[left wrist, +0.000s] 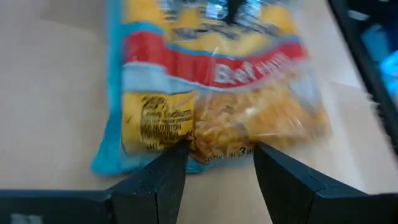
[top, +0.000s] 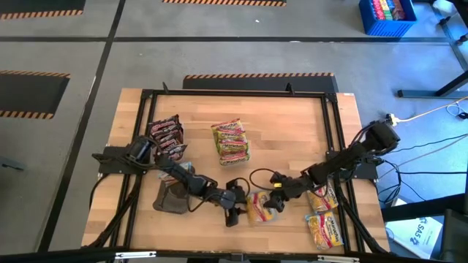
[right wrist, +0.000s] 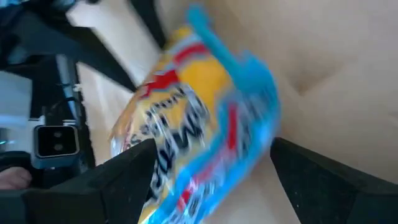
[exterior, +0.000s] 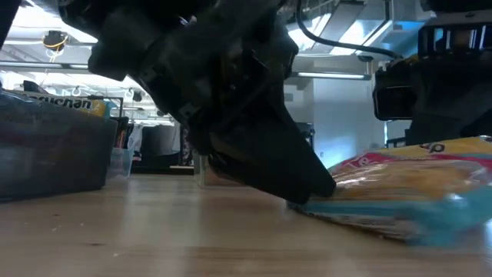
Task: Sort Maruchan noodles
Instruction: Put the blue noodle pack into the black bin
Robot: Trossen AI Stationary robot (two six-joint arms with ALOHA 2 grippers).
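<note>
A yellow noodle packet (top: 260, 208) with blue edges and a red band lies near the table's front edge, between my two grippers. My left gripper (left wrist: 217, 152) is open, its fingertips at the packet's short end (left wrist: 186, 146). My right gripper (right wrist: 211, 146) has come from the right, and the packet (right wrist: 199, 106) fills the gap between its wide-set fingers. Dark maroon packets (top: 167, 136) lie at the far left. Yellow-green packets (top: 231, 140) are stacked at the middle. More yellow packets (top: 325, 219) lie at the near right. My left gripper comes in slanting down from the table's left, its two fingertips (left wrist: 171, 162) at the packet's short end (exterior: 307, 201); I cannot tell whether they touch it. My right gripper has the packet between its two fingers (right wrist: 298, 168), which lie at one of its blue edges (right wrist: 261, 93), slanting down from the right. The packet's end nearest my left gripper rests on the table.
A grey heap (top: 172, 197) lies under my left arm at the near left. A black frame (top: 146, 95) runs round the wooden table. A clear bin (exterior: 54, 146) shows at the left in the low view. Bare wood lies at the far right of the table.
</note>
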